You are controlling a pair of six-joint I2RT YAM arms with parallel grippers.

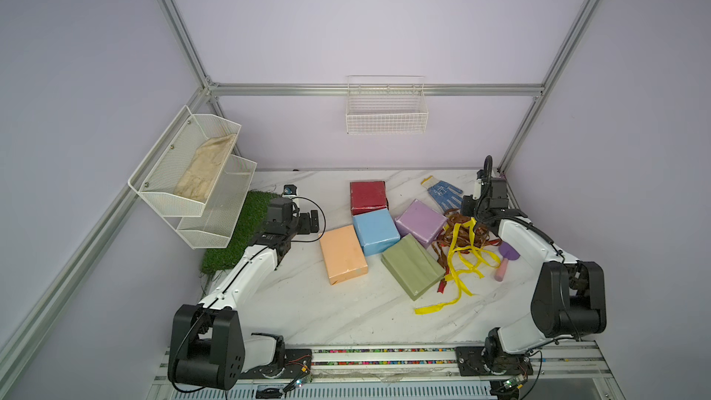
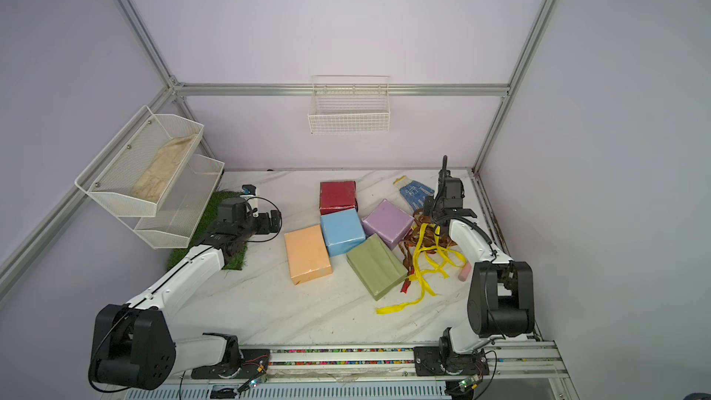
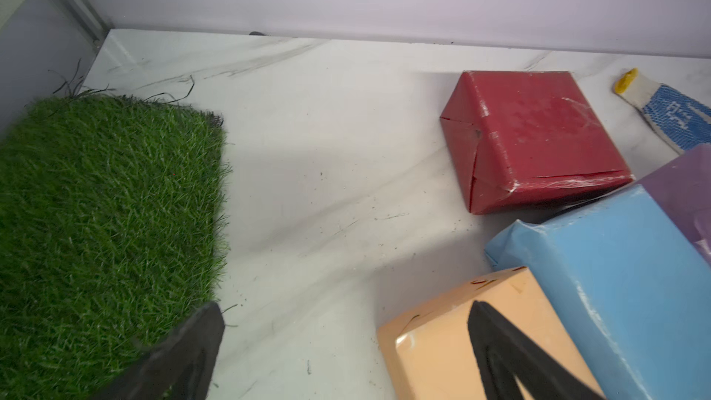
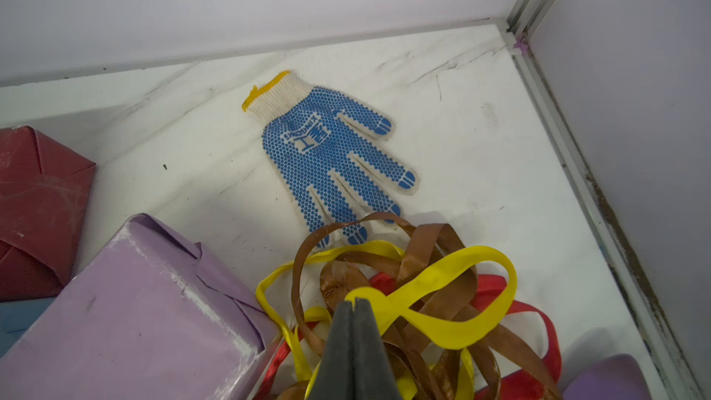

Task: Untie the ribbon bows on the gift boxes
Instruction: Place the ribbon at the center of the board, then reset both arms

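Five gift boxes lie bunched mid-table with no ribbon on them: dark red point(image 1: 367, 197), light blue point(image 1: 375, 230), lilac point(image 1: 420, 222), olive green point(image 1: 412, 265) and peach point(image 1: 342, 253). Loose ribbons point(image 1: 461, 252), brown, yellow and red, lie tangled to the right of the lilac and olive boxes. My right gripper point(image 4: 354, 302) hangs over that tangle, shut on a yellow ribbon point(image 4: 442, 282) whose loop rises off the pile. My left gripper point(image 3: 346, 307) is open and holds nothing, just left of the peach box point(image 3: 442, 340), with one finger point(image 3: 496, 348) over it.
A blue-dotted glove point(image 1: 442, 192) lies at the back right. A green grass mat point(image 1: 238, 232) sits under a two-tier wire shelf point(image 1: 192, 175) on the left. A white wire basket point(image 1: 386, 109) hangs on the back wall. A pink-handled purple tool point(image 1: 506, 259) lies beside the ribbons.
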